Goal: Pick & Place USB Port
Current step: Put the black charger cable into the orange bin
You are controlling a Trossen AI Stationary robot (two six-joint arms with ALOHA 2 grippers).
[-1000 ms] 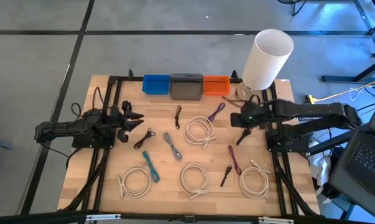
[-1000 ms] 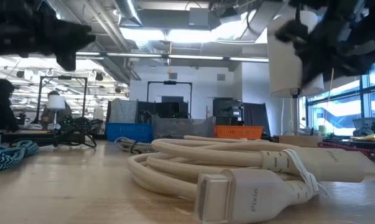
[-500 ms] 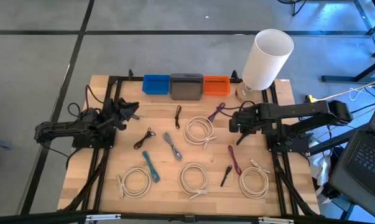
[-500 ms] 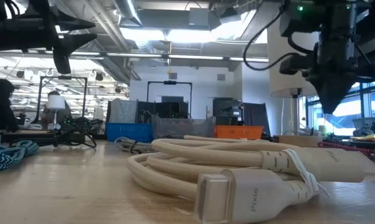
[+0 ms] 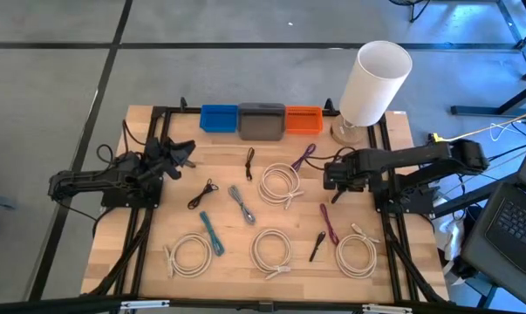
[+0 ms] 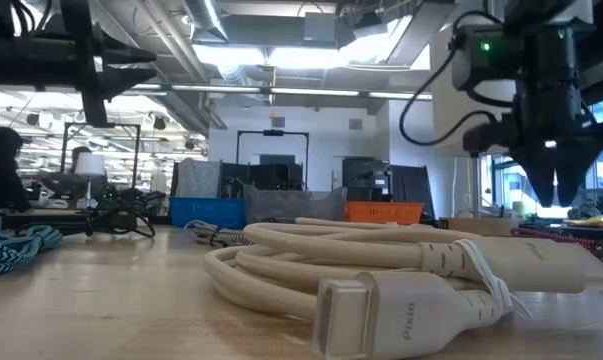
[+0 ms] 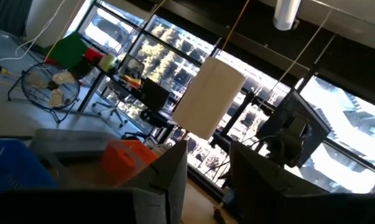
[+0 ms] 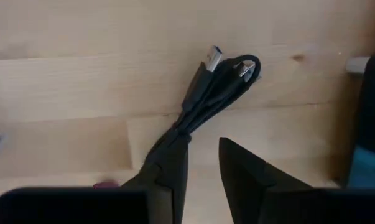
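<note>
Right gripper (image 8: 203, 168) above table (image 5: 149, 253), right side, jaws spread over bundled black USB cable (image 8: 209, 93). Left gripper (image 5: 182, 153) raised at left, jaws spread, empty.

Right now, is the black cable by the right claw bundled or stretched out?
Bundled: the right wrist view shows the black USB cable folded on itself, plugs together.

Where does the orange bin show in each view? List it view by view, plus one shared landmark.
High view: orange bin at the table's far edge, right of the grey bin.
Low view: far back, right of centre.
Left wrist view: beside the grey bin, beyond the fingers.
Right wrist view: not in it.
Shared landmark: the white cylinder, near the bin in all three.
</note>
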